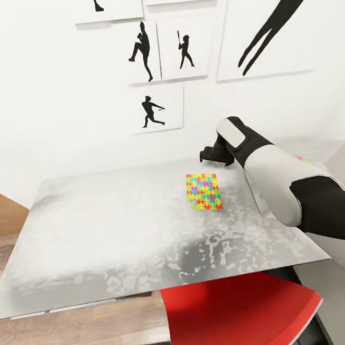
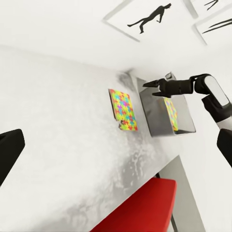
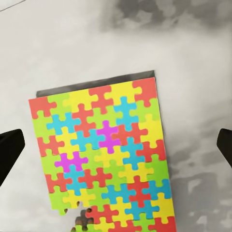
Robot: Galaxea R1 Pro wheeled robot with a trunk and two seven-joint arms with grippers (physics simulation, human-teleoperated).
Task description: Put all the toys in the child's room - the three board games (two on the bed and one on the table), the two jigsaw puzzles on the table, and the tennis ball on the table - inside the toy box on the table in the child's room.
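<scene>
Jigsaw puzzle (image 3: 104,157) flat on table (image 1: 109,230), under right gripper (image 1: 206,156), jaws apart

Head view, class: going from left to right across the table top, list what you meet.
Bare table → jigsaw puzzle → right arm's hand, just beyond the puzzle → toy box at the far right, partly behind the arm.

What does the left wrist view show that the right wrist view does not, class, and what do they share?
Left wrist view: the toy box with a colourful flat toy inside, the open right gripper, a red seat. Right wrist view: gaps in the jigsaw puzzle edge, close up. Shared: that puzzle lying flat on the table.
</scene>
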